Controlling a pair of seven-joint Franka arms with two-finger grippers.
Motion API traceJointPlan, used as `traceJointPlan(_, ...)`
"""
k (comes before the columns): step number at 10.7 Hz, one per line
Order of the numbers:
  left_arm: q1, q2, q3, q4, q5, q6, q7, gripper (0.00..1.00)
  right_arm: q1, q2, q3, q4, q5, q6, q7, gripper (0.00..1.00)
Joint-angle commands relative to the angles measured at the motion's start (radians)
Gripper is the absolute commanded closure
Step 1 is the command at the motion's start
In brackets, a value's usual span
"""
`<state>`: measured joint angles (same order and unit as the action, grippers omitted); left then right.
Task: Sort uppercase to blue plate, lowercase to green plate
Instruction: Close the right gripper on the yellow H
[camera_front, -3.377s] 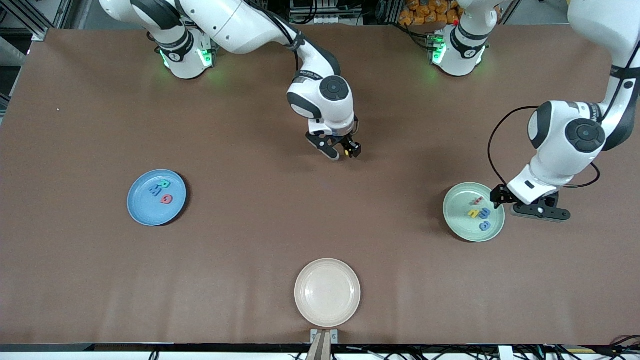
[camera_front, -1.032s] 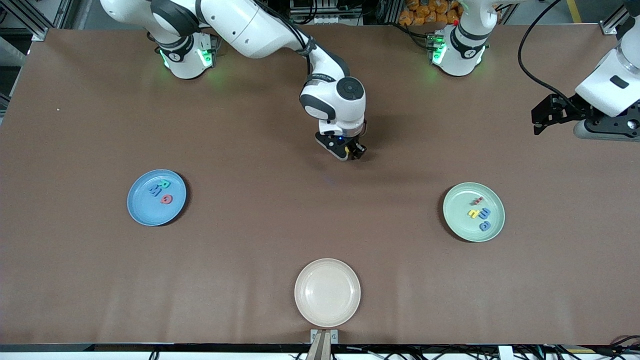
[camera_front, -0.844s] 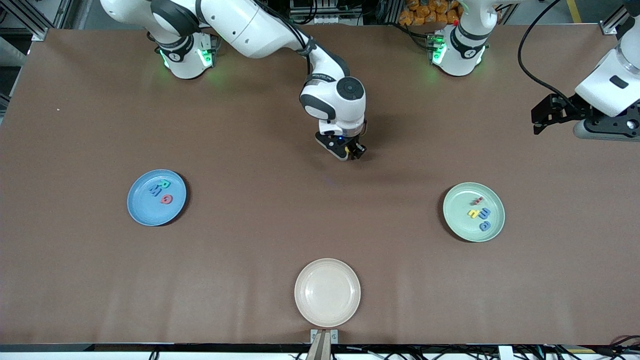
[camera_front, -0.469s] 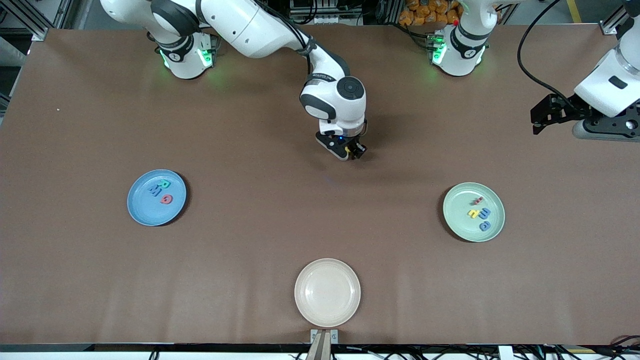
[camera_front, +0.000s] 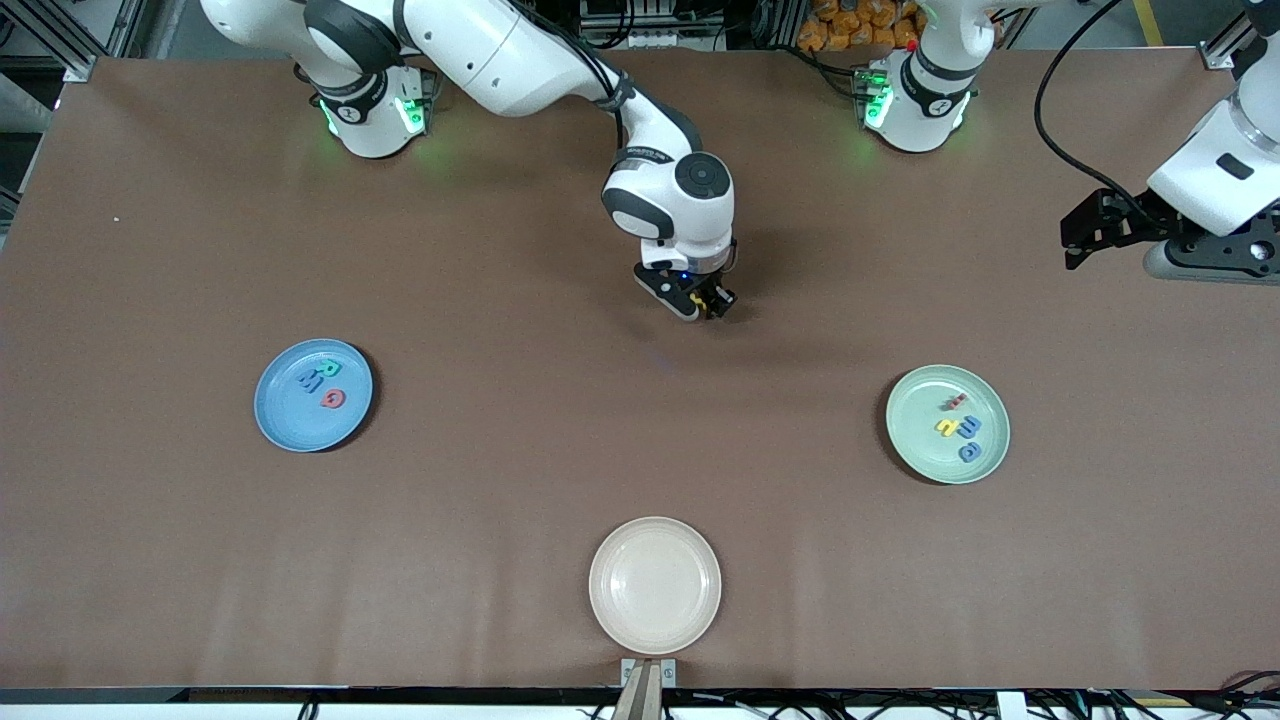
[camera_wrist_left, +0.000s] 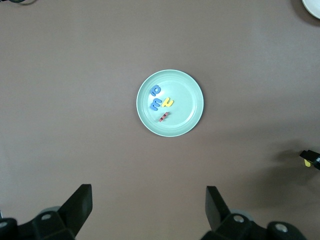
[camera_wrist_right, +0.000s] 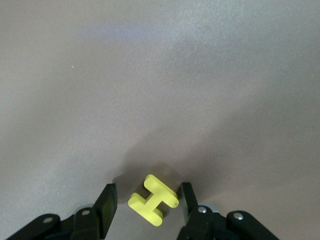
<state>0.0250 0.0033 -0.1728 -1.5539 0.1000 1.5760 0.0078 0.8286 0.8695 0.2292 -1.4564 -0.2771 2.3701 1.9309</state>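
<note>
Table unchanged; right gripper jaws narrowed around yellow H; left gripper jaws spread.

1. The small yellow foam H sits between the right gripper fingers, but I honestly can't tell if they're touching it. From the front, only a yellow speck shows.
2. The right gripper is cut off at the wrist picture's edge.
3. The little red letter on the pale green plate is too tiny to read.
</note>
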Motion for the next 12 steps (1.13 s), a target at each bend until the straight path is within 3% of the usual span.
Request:
traceJointPlan(1, 0.001, 0.003, 0.004, 0.012, -0.023, -0.017, 0.000, 0.00, 0.018, 0.031, -0.004, 0.033, 0.003, 0.003, 0.020, 0.45)
traceJointPlan(6, 0.001, 0.004, 0.004, 0.011, -0.023, -0.017, 0.000, 0.00, 0.018, 0.031, -0.004, 0.030, -0.008, 0.001, 0.013, 0.57)
traceJointPlan(12, 0.001, 0.010, 0.004, 0.011, -0.023, -0.017, 0.000, 0.00, 0.014, 0.026, -0.004, 0.031, -0.008, -0.006, -0.015, 0.58)
